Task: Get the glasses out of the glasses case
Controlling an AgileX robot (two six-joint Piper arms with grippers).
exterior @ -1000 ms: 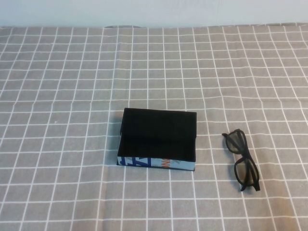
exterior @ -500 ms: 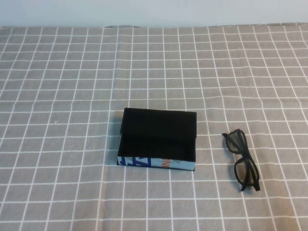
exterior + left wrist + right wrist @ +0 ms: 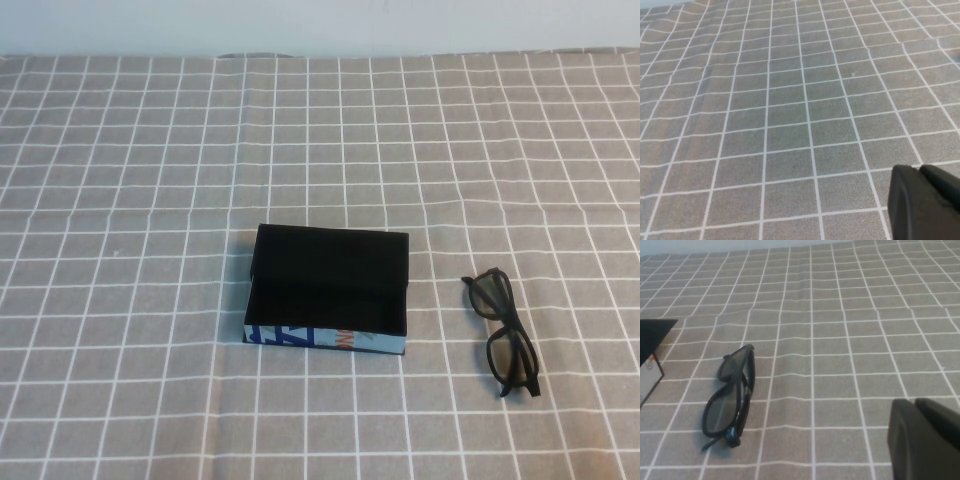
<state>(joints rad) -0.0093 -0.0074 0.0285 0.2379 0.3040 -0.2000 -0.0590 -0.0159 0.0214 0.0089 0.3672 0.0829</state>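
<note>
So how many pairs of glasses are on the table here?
1. The glasses lie folded on the checked cloth, to the right of the open glasses case and apart from it. The case interior looks empty, though its dark lining could hide something.

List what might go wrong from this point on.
1. The glasses already lie folded on the checked cloth, to the right of the open glasses case; a fresh reach into the case would likely find nothing.
2. The right gripper sits low near the glasses, so a careless sweep might knock them.
3. The left gripper is over bare cloth; it poses little risk if it stays parked.
</note>
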